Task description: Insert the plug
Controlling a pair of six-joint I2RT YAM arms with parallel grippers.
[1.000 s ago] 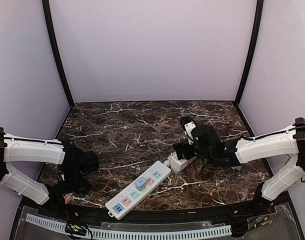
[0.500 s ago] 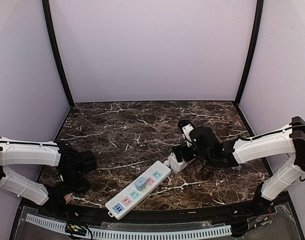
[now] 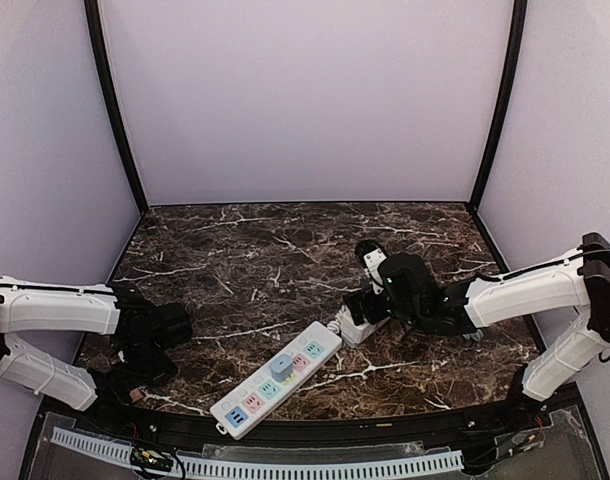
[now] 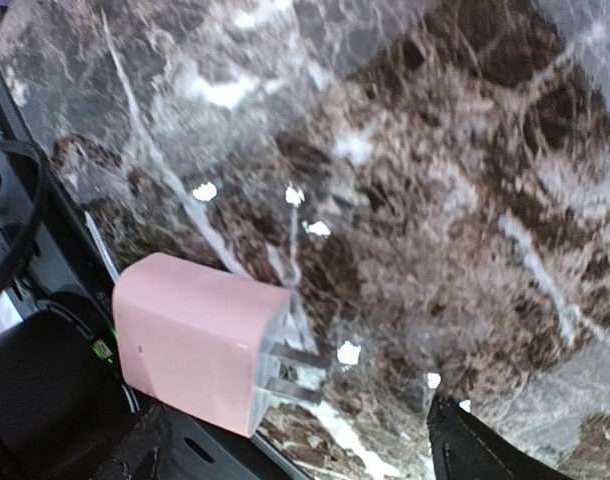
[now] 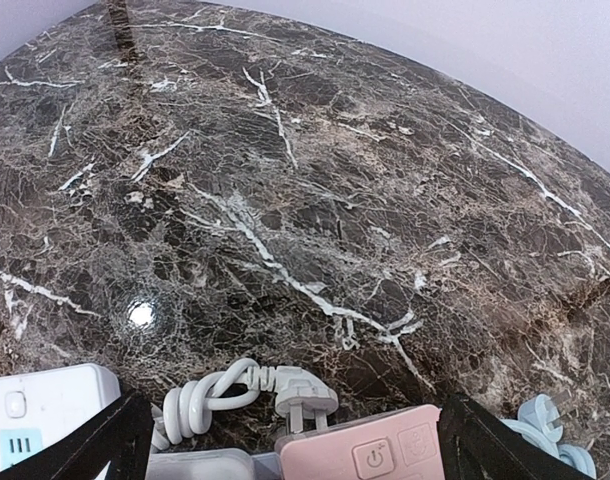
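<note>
A pink plug (image 4: pixel 190 338) lies on the marble at the table's near left edge, its two metal prongs pointing right. My left gripper (image 4: pixel 305 445) is low over it, jaws open, with the plug close to the left finger (image 4: pixel 150 452) and well apart from the right one. The white power strip (image 3: pixel 277 380) with pastel sockets lies diagonally at front centre, and a blue plug (image 3: pixel 282 367) sits in it. My right gripper (image 3: pixel 365 308) is open at the strip's far end, its fingers on either side of a white block with a pink button face (image 5: pixel 370 455).
A coiled white cord with its plug (image 5: pixel 285 395) lies just beyond the block. A pale blue cord coil (image 5: pixel 543 415) shows at the right wrist view's lower right. Black cables and a dark ledge (image 4: pixel 25 300) run along the table edge beside the pink plug.
My left gripper has sunk a little toward the near edge and its jaws have narrowed slightly. The right gripper has edged slightly left at the block.
</note>
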